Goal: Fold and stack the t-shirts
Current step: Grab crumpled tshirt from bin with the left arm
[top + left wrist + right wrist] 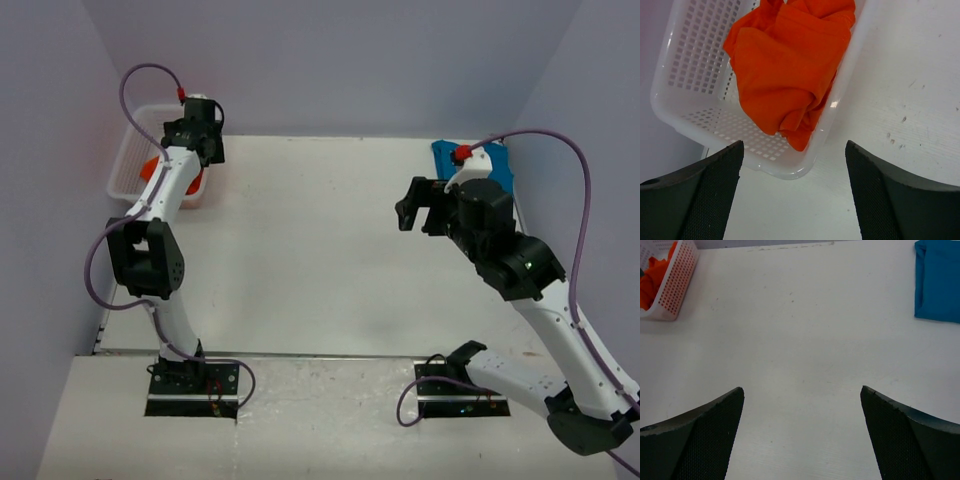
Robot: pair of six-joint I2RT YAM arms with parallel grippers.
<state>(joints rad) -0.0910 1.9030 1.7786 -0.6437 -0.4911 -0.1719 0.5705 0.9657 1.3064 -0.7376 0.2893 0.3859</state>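
Observation:
The orange-red t-shirt (785, 75) lies crumpled inside the white mesh basket (695, 55) at the far left of the table; a bit of it shows beside the left arm in the top view (150, 168). My left gripper (792, 165) is open and empty, hovering over the basket's near corner, just short of the shirt. The teal-blue t-shirt (939, 282) lies folded flat at the far right of the table, partly hidden by the right arm in the top view (445, 153). My right gripper (420, 212) is open and empty above the bare table, left of the teal shirt.
The white tabletop (300, 250) spreads between the two arms. Purple-grey walls close in the back and both sides. The basket stands against the left wall (135, 150). The arm bases sit at the near edge.

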